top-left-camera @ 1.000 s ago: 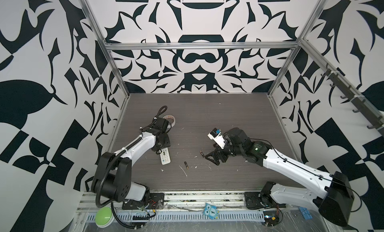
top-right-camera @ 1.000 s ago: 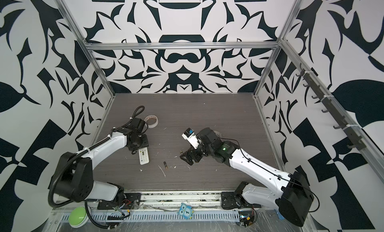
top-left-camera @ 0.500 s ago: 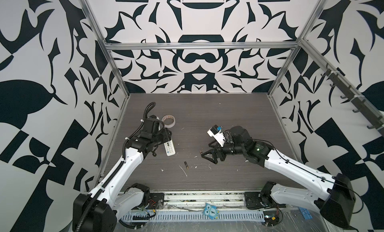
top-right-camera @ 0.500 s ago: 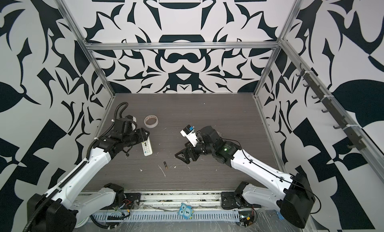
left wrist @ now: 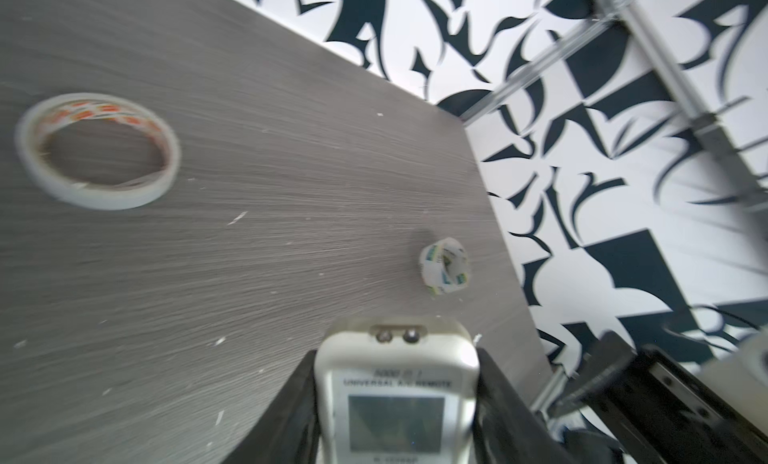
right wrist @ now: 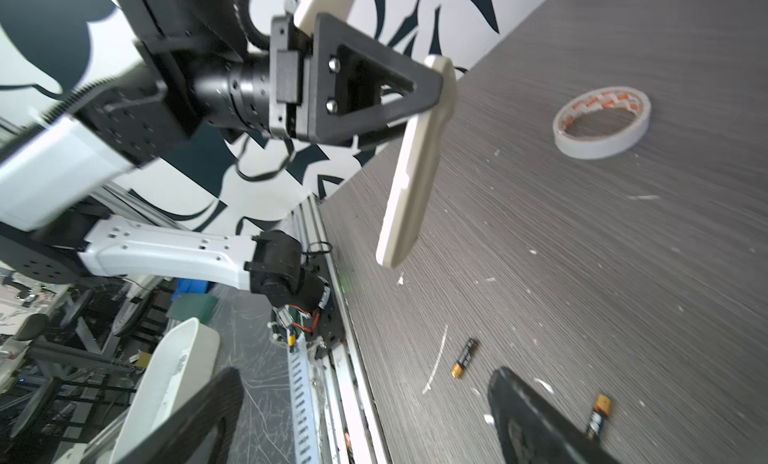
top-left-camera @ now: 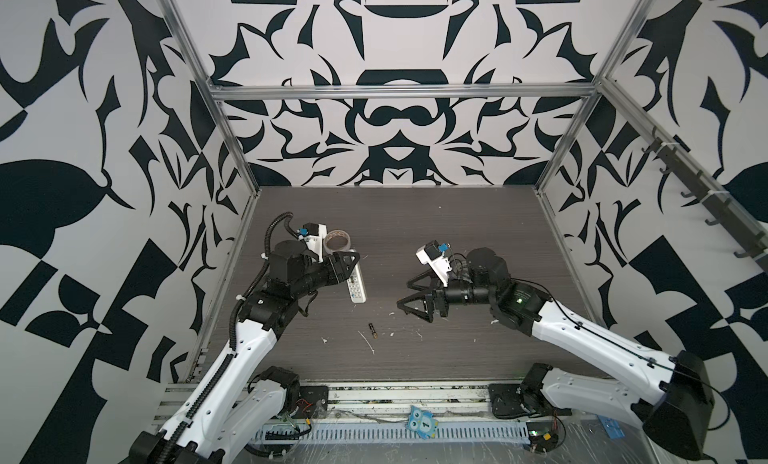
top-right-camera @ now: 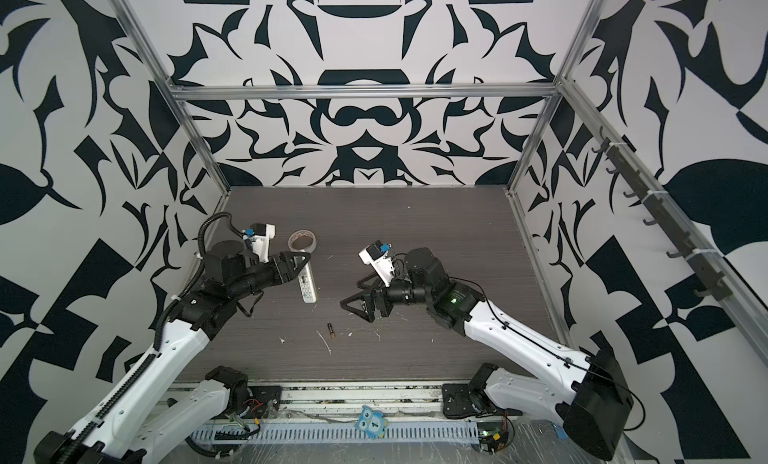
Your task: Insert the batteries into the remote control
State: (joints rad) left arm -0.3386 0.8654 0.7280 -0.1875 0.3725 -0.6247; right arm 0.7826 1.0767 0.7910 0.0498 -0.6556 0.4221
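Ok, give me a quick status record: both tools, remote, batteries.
left tool: shut on the remote, at its display end
right tool: open, empty, well above the table
remote: off the table, buttons up
batteries: two, loose on the table, the second below the right tool's finger
clutter: tape roll, white scraps

- Both top views: high, at the front, looking down on the whole desk (top-left-camera: pixel 436 216).
- Left wrist: close, low over the desk, facing the tape roll (left wrist: pixel 104 198).
- Right wrist: close, shares that roll.
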